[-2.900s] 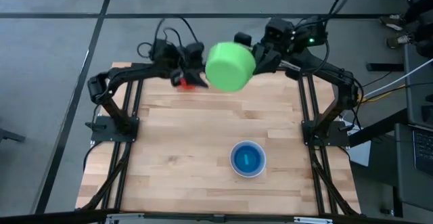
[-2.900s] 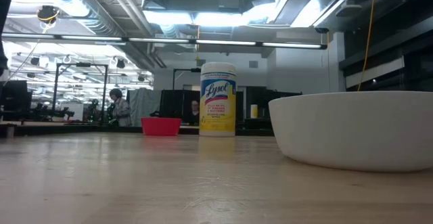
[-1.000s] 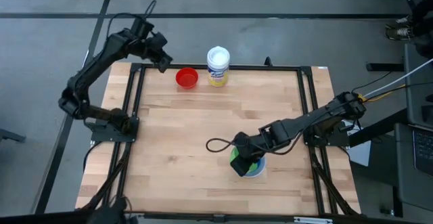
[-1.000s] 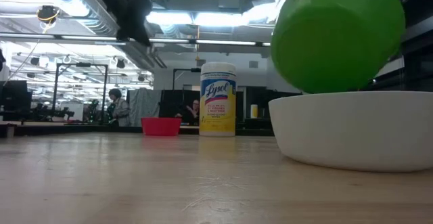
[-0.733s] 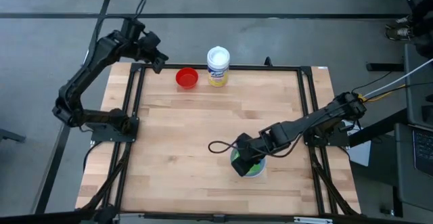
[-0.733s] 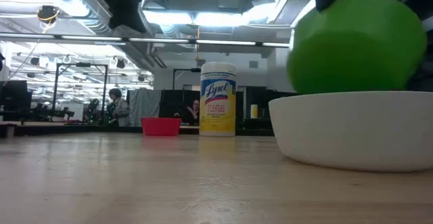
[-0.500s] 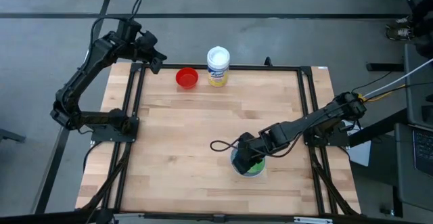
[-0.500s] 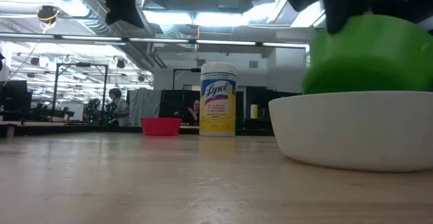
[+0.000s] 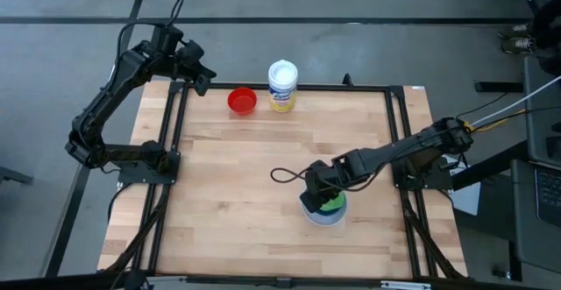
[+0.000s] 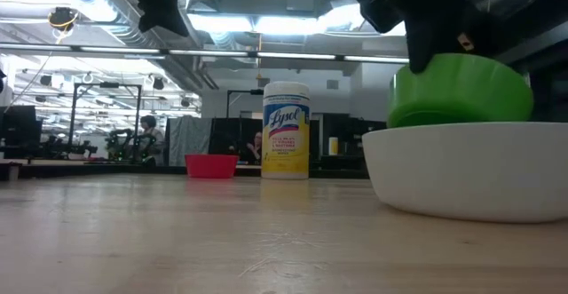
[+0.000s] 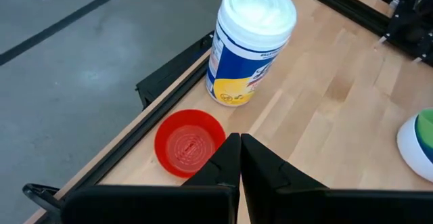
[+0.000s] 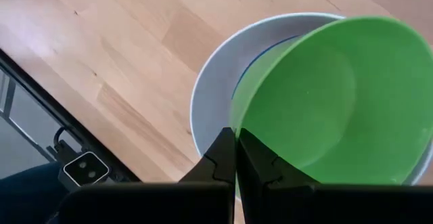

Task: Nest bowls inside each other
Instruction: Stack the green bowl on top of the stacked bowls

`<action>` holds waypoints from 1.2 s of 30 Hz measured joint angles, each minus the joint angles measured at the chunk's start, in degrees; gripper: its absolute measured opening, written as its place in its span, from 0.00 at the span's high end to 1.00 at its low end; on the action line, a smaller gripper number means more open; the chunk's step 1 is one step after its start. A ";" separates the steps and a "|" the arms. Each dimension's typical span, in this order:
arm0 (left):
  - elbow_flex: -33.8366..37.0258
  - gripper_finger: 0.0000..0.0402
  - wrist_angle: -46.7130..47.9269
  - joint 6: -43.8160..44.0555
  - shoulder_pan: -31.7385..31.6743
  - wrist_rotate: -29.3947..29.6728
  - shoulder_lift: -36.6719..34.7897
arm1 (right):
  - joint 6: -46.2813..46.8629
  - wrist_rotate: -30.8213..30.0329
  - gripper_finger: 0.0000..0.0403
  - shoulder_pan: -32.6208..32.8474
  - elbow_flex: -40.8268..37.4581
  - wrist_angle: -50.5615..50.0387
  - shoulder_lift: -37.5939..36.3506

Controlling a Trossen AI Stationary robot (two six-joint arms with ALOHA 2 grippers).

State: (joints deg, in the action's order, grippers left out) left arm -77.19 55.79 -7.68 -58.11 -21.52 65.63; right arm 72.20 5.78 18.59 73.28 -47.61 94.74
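The green bowl [image 12: 325, 95] hangs over the white bowl [image 12: 210, 88] at the table's near right, with my right gripper [image 12: 235, 149] shut on it. Its lower part is sunk below the white bowl's rim [image 10: 461, 130]. A blue rim [image 12: 267, 53] shows between the two bowls. In the high view the green bowl [image 9: 333, 202] and my right gripper [image 9: 314, 194] cover most of the white bowl [image 9: 323, 219]. The red bowl [image 9: 242, 101] stands on its base at the far left. My left gripper [image 11: 239, 149] hovers shut above it, holding nothing. My right gripper pinches the green bowl's rim [image 12: 233, 126] with one finger inside the bowl [image 12: 256, 160] and one outside. The fingers come from above, slanting down. The bowl hangs mouth up and slightly tilted, its bottom inside the white bowl; whether it rests on the blue one cannot be told.
A white cylindrical tub [image 9: 282, 84] with a yellow label stands upright at the far edge, right of the red bowl. The black frame rail [image 11: 169, 109] runs along the table's edge. Bare wood [image 9: 237, 185] spreads over the middle and the near left.
My right gripper has sunk with the green bowl, which was tipped above the table's far middle and now sits nearly level with its lower part inside the white bowl. My left gripper has drawn back toward the far left corner and sunk, now shut.
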 joint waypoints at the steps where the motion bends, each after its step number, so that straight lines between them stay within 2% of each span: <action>1: 0.00 0.99 0.00 0.00 0.00 0.00 0.00 | -0.52 0.36 1.00 -0.20 0.00 0.01 0.00; 16: -0.02 0.99 -0.28 -0.56 0.00 0.02 0.04 | -2.71 1.83 0.98 -0.46 0.00 0.01 0.00; 21: -0.02 0.98 -0.28 -0.59 0.00 -0.02 0.10 | -3.60 2.09 0.82 -0.47 0.00 0.01 0.00; 28: -0.02 0.91 -0.56 -0.53 -0.05 0.00 0.15 | -3.36 2.71 0.55 -0.46 0.00 0.01 0.00; 32: -0.02 0.87 -0.76 -0.10 -0.58 0.00 0.15 | -2.31 2.80 0.46 -0.46 0.00 0.01 0.00; 36: -0.02 0.86 -0.78 -0.03 -1.19 -0.02 0.15 | -2.16 1.62 0.44 -0.44 0.02 -0.23 0.11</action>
State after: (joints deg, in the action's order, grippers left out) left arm -77.21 55.00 -7.71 -59.30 -21.54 65.78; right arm 70.04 7.40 18.15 73.30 -47.83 94.85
